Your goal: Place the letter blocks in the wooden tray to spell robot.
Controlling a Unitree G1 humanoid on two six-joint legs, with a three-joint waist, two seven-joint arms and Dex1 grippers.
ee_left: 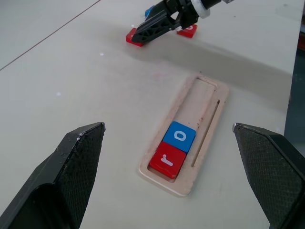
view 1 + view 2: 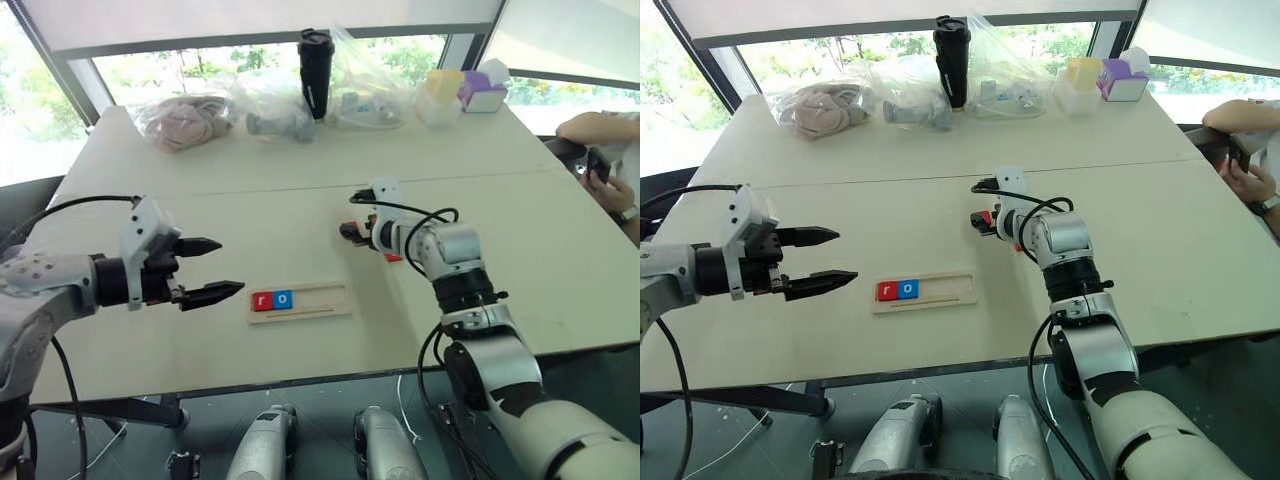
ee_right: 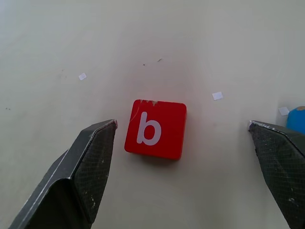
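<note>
Two tiles, red r (image 1: 167,160) and blue o (image 1: 180,136), are seated in the wooden tray (image 1: 208,114). Both grippers, left (image 2: 205,269) and right (image 3: 181,129), are spread empty; the red b block (image 3: 155,129) is framed by the right one.

Head pair overhead; wrist views close.

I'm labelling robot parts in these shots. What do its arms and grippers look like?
Both arms are silver-grey metal segments joined by black joints, with black cables looping along them. Each wrist carries a white bracket. The left gripper and right gripper each have two black tapered fingers with cross-hatched pads.
</note>
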